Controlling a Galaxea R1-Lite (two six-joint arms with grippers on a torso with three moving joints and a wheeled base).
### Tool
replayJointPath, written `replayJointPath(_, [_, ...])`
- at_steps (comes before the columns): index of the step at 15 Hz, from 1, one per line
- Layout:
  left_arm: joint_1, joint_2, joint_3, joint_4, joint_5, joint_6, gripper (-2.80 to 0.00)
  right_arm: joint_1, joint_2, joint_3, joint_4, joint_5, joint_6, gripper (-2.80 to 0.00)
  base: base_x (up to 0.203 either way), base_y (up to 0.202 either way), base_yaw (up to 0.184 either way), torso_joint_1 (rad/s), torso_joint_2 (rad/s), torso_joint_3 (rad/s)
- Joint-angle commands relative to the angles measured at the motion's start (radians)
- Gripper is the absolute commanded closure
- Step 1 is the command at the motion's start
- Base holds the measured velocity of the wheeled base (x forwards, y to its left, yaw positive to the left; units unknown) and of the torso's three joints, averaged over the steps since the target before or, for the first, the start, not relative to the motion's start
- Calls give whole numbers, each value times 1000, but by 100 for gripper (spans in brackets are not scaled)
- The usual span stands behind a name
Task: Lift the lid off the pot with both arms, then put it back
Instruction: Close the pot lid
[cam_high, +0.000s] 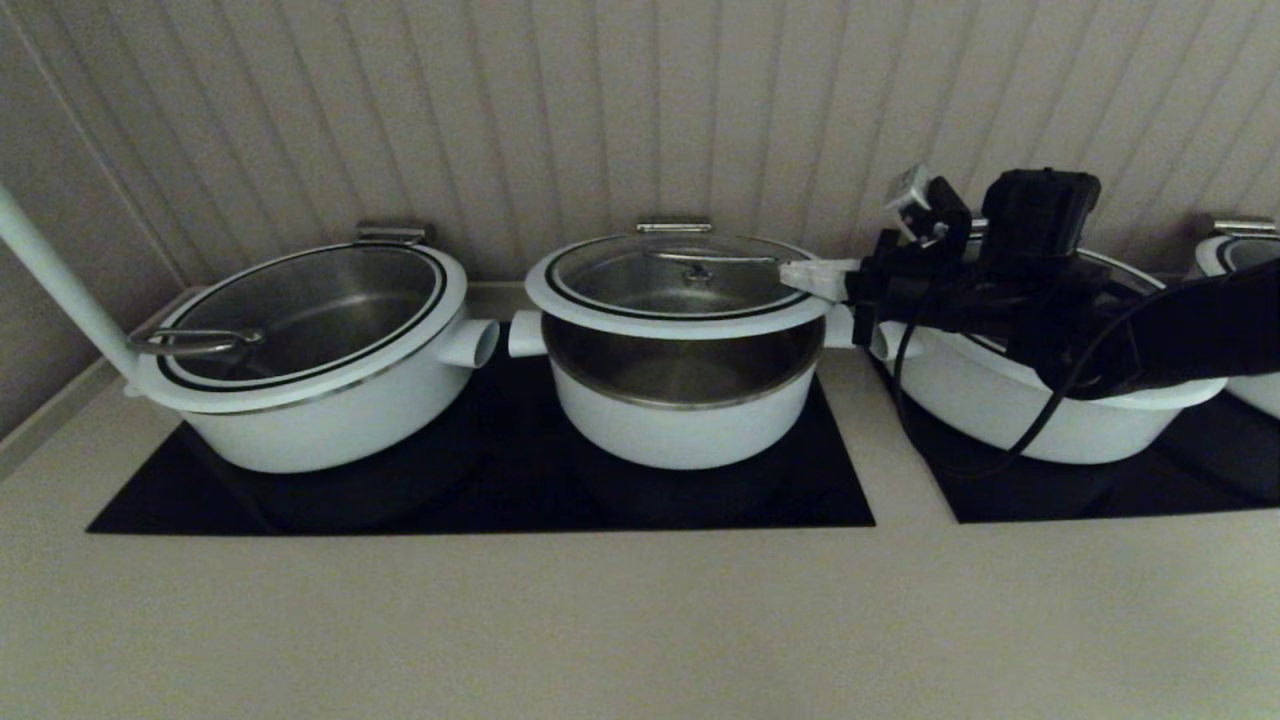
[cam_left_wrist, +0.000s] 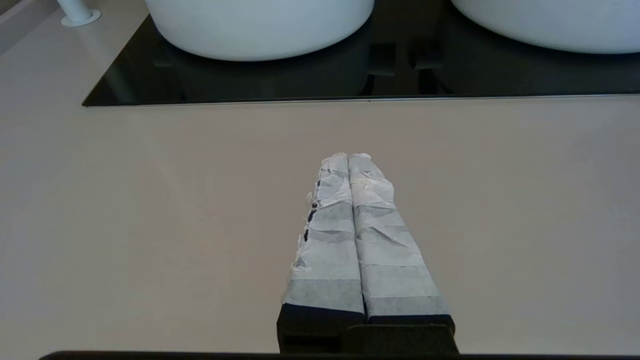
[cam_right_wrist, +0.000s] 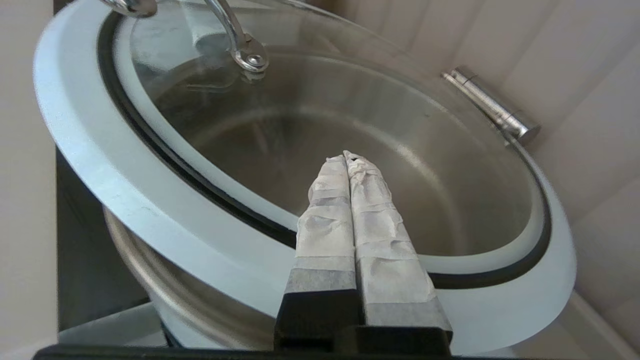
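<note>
The lid (cam_high: 600, 308), glass with a broad white rim and a steel bar handle (cam_high: 700, 258), stands raised above the middle white pot (cam_high: 685, 425). A gap shows the pot's steel inside at the front. My right gripper (cam_high: 805, 278) reaches in from the right, its pale tips at the lid's right rim. In the right wrist view the right gripper (cam_right_wrist: 347, 157) is shut and empty, lying over the lid's rim (cam_right_wrist: 125, 165) and glass. My left gripper (cam_left_wrist: 348, 156) is shut and empty, low over the counter in front of the cooktop, out of the head view.
A lidded white pot (cam_high: 310, 400) stands left of the middle one, and another (cam_high: 1050, 420) stands right, under my right arm. A further pot (cam_high: 1240, 255) is at the far right. A black cooktop (cam_high: 500, 495), a white post (cam_high: 60, 280) and the panelled back wall bound the space.
</note>
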Motion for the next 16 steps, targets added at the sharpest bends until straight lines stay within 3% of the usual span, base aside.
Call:
replayJointPath(1, [0,0,0,-1,1,0,0,1,-5,33,-19,5,-2,0,0,0,0,0,0,0])
replayJointPath(16, [0,1,0,-1,1,0,0,37,1,262,-189,4,-2,0,0,0,0,0,0,0])
